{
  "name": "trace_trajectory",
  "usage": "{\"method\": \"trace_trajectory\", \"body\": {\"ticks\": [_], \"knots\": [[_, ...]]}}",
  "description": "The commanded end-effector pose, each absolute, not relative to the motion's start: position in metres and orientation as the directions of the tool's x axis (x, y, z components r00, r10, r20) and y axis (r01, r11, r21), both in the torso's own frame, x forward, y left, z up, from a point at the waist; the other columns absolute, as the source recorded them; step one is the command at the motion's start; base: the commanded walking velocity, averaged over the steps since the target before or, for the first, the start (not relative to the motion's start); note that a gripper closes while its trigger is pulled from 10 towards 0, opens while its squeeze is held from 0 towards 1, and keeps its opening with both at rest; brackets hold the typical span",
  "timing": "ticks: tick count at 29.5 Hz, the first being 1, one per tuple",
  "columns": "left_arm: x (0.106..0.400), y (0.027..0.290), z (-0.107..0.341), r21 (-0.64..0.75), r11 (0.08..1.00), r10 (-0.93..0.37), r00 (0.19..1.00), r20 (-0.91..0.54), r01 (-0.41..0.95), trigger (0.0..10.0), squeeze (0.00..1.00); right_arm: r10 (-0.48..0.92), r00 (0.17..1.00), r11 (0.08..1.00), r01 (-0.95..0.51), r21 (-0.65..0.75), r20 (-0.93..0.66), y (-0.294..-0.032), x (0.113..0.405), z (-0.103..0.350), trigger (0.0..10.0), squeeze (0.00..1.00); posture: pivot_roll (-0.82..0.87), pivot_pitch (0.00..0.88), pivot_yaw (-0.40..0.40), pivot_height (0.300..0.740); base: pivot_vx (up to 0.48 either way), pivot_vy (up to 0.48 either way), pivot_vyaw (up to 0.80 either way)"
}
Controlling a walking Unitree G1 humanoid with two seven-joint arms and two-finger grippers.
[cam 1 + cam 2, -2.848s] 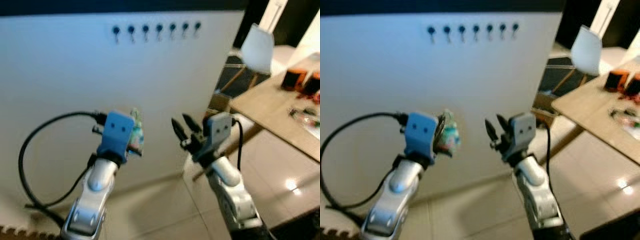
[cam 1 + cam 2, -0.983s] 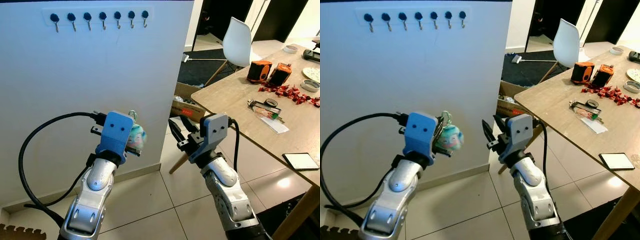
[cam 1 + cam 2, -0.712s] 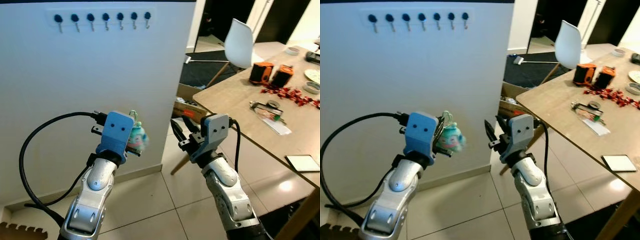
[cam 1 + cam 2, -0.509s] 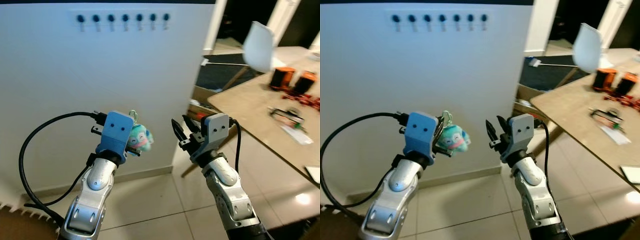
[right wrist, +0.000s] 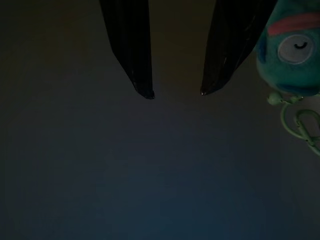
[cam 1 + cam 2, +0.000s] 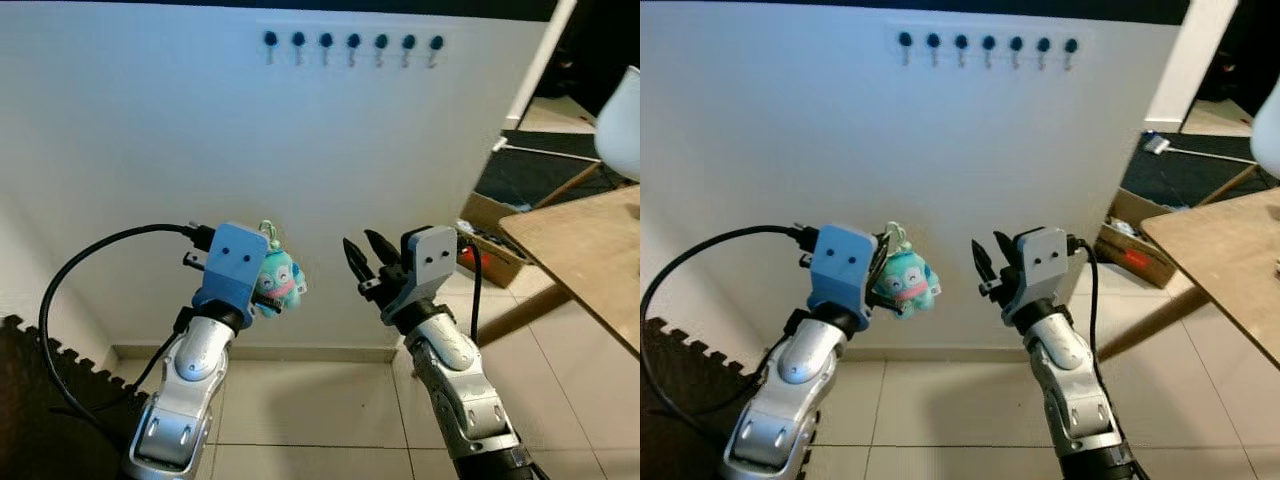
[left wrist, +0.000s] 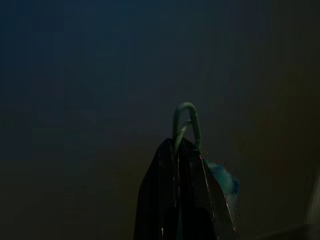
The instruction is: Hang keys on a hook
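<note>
Left gripper (image 6: 268, 283): jaws clamped on the keys, held at chest height in front of the wall.
Right gripper (image 6: 362, 262): jaws apart, nothing between them, raised just beside the left one.
Keys (image 6: 904, 281): a teal plush charm hung beside the left jaws; a green wire loop (image 7: 185, 121) stuck up past the fingertips.
Hooks (image 6: 352, 44): a row of seven dark-knobbed hooks high on the white wall (image 6: 130, 130), well above both grippers.
Handling: the bunch looked light; the plush was soft and likely to swing, so it would give no firm hold. The wire loop seemed stiff and thin, the part to slip over a hook, and best left free above the grip.
Hold: low on the ring, as here, judged sound.
Hard to see: no metal keys could be made out behind the plush. Both wrist views were very dark. The hook tips were too small to read.
Cut off: a worktop (image 6: 590, 260) at the right edge, a dark mat (image 6: 40, 400) at the lower left.
</note>
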State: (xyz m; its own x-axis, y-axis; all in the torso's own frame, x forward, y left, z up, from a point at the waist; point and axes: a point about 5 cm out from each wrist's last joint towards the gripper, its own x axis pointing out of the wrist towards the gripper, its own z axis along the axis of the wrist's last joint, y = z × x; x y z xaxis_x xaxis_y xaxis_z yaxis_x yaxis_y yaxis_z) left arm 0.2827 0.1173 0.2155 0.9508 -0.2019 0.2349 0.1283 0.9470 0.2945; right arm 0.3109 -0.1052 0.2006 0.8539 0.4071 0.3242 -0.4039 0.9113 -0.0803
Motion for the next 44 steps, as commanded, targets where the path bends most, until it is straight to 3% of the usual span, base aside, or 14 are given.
{"method": "trace_trajectory", "body": {"ticks": [1, 15, 44], "knots": [[0.2823, 0.1172, 0.2133, 0.305, 0.944, -0.201, 0.954, 0.223, 0.128, 10.0, 0.0, 0.409, 0.862, 0.911, -0.405, -0.078, 0.3, -0.1044, 0.3116, 0.1963, 10.0, 0.0, 0.14, 0.149, -0.051, 0.74, 0.0, 0.0, 0.73], [0.2825, 0.1168, 0.2128, 0.304, 0.944, -0.204, 0.954, 0.222, 0.13, 10.0, 0.0, 0.409, 0.861, 0.911, -0.404, -0.082, 0.303, -0.1045, 0.3121, 0.1966, 10.0, 0.0, 0.14, 0.148, -0.05, 0.74, 0.0, 0.0, 0.71], [0.2819, 0.1147, 0.2131, 0.317, 0.936, -0.234, 0.945, 0.229, 0.155, 10.0, 0.0, 0.409, 0.857, 0.91, -0.41, -0.066, 0.314, -0.1031, 0.3109, 0.1972, 10.0, 0.0, 0.14, 0.145, -0.045, 0.74, 0.0, -0.03, 0.0]]}}
